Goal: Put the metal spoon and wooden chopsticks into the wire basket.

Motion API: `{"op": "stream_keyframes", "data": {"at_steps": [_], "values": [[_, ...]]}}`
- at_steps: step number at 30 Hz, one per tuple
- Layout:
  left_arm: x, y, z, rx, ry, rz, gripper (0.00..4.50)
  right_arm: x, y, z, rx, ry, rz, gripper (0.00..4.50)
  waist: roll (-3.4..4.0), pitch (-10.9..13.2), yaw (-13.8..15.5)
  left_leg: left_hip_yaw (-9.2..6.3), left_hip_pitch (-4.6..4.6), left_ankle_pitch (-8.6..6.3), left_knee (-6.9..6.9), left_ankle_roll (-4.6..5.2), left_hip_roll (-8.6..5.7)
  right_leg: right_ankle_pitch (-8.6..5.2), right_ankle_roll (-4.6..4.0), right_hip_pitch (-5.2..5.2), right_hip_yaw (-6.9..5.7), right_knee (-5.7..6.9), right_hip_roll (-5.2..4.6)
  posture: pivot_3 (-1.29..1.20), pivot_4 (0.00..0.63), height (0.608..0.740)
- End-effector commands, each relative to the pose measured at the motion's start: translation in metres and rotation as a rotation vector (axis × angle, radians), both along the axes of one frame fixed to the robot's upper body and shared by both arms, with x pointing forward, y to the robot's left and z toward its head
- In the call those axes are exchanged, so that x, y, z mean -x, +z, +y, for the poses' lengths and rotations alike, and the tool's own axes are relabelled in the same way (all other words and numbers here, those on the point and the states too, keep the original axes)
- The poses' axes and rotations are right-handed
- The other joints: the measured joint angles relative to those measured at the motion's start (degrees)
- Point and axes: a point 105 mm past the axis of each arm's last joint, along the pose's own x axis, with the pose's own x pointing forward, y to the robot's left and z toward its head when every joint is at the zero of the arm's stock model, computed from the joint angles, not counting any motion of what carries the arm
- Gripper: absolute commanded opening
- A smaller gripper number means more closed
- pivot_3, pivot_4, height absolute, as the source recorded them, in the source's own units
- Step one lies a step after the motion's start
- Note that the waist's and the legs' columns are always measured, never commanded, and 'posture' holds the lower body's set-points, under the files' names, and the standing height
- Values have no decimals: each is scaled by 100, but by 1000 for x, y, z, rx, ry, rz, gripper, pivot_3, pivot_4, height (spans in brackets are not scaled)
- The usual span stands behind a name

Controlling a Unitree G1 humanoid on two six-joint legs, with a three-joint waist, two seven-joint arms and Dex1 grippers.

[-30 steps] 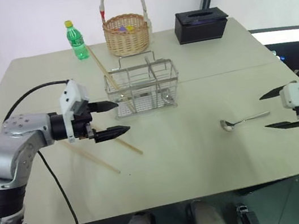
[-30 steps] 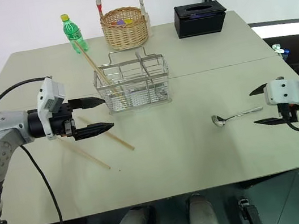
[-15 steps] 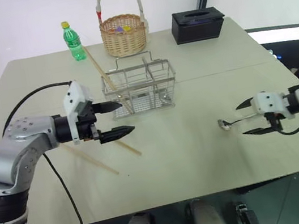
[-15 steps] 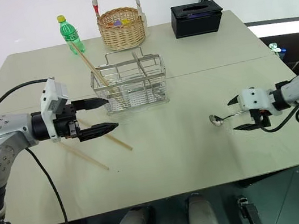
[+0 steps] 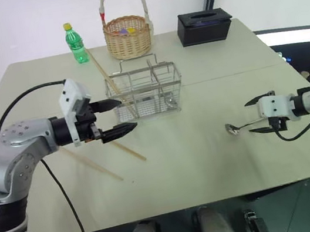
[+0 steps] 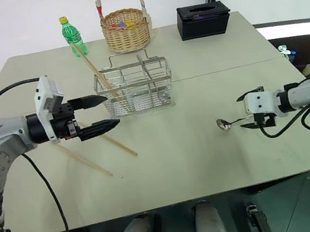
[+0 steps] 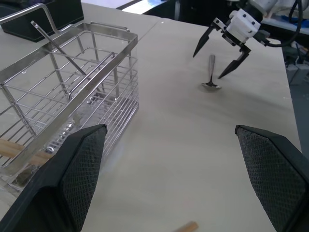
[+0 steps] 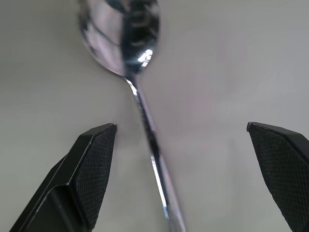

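Shiny metal is seen between the black fingers of the right gripper point(image 5: 257, 115): the metal spoon point(image 5: 236, 128) lies flat on the pale surface point(image 5: 211, 166), its bowl pointing toward the middle and its handle running between the two spread fingers. The fingers are held well apart on either side of the handle, and no contact with the spoon is seen; in the right wrist view the handle point(image 8: 145, 121) passes through the open gap with bare surface on both sides. Nothing is grasped by this gripper.

The left gripper point(image 5: 120, 115) is held wide open above the surface, just beside the near left corner of the wire basket point(image 5: 145, 91), and nothing is held in it. One finger is seen against the basket's wire wall; whether it touches cannot be told.

One of the wooden chopsticks point(image 5: 103, 72) is leaned in the left compartment of the basket, its upper end sticking out toward the green bottle point(image 5: 76, 43). Two more chopsticks point(image 5: 92, 165) are left lying on the surface below the left gripper. A wicker basket point(image 5: 127, 34) and a black box point(image 5: 204, 25) are set behind the wire basket.
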Motion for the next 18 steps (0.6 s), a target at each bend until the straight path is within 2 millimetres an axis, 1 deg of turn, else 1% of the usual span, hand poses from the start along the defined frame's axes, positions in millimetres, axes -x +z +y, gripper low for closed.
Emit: {"op": "stream_keyframes", "data": {"at_steps": [1,6,7,12,18], "values": [[0,14,-1,19,2,-54,4500,-7,8,1,6,-6,-42,3174,0,0,3,0,0,0,0,0,0,1,1,0,0,0,0,0,150,661],[-2,15,1,20,11,-60,4500,-6,4,2,-3,-8,-19,471,0,0,4,0,-1,0,0,0,-1,1,2,0,1,0,0,0,150,661],[-3,15,1,20,15,-64,4500,-4,3,3,-6,-4,-9,67,0,0,5,0,-1,0,0,0,-2,1,2,0,1,0,0,0,150,661],[-7,21,4,32,36,-77,4500,-4,3,6,-25,-2,3,67,-1,0,4,0,0,0,0,0,-1,1,2,1,1,0,0,0,150,661],[-9,22,6,33,54,-89,4500,-4,5,9,-49,0,4,67,0,0,2,0,1,0,0,0,-1,2,3,1,1,1,1,0,150,661]]}}
